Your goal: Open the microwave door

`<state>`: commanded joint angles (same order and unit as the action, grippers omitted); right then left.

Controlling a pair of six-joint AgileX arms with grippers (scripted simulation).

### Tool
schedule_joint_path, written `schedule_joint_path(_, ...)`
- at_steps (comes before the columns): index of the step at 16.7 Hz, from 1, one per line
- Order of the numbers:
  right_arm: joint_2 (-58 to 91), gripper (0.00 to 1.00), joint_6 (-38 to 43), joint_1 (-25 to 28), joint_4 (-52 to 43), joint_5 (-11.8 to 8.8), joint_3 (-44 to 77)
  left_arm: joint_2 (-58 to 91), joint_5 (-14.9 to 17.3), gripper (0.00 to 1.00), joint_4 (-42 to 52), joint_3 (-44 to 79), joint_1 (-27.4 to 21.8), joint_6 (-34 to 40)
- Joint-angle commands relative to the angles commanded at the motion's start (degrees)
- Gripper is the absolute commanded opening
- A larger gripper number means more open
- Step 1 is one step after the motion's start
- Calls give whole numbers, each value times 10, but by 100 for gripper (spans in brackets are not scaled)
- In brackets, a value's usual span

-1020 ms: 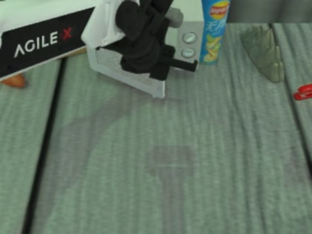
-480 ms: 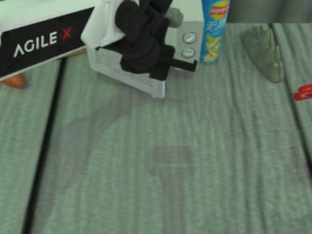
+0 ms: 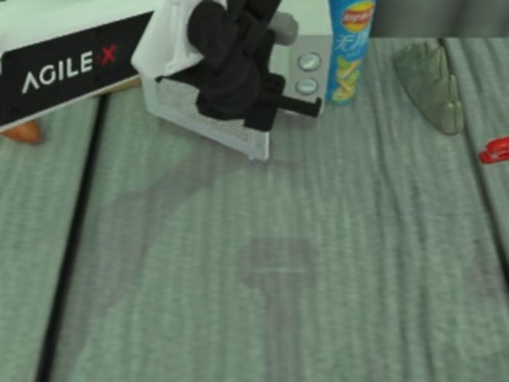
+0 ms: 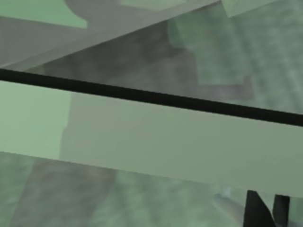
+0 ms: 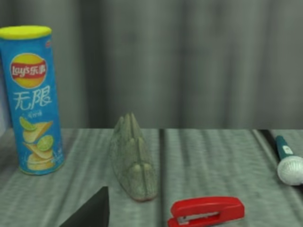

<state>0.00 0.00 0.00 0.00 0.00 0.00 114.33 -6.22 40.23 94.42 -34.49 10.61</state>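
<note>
1. The microwave (image 3: 306, 36) sits at the top centre of the overhead view, its two silver knobs facing the table. The microwave door (image 3: 208, 121) is already swung partway out, hinged at its left end, with the free edge angled down toward the frame's middle.
2. The left gripper (image 3: 298, 105) hangs over the door's upper edge, just left of the knobs; I cannot tell whether its jaws are apart or together.
3. The door looks like a stiff, light, flat panel that should swing freely; its smooth face seems slippery, so the free edge is the best hold.
4. The right arm is parked off-frame, facing a blue chips can (image 5: 32, 99).
</note>
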Motion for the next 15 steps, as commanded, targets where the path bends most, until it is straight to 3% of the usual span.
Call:
schedule_joint_path(5, 0, 100, 0, 0, 0, 0, 0, -5, 8, 0, -4, -8, -1, -5)
schedule_joint_path(11, 0, 100, 0, 0, 0, 0, 0, -46, 41, 0, -24, -67, 18, -72)
schedule_joint_path(15, 0, 100, 0, 0, 0, 0, 0, -48, 42, 0, -25, -67, 18, -73)
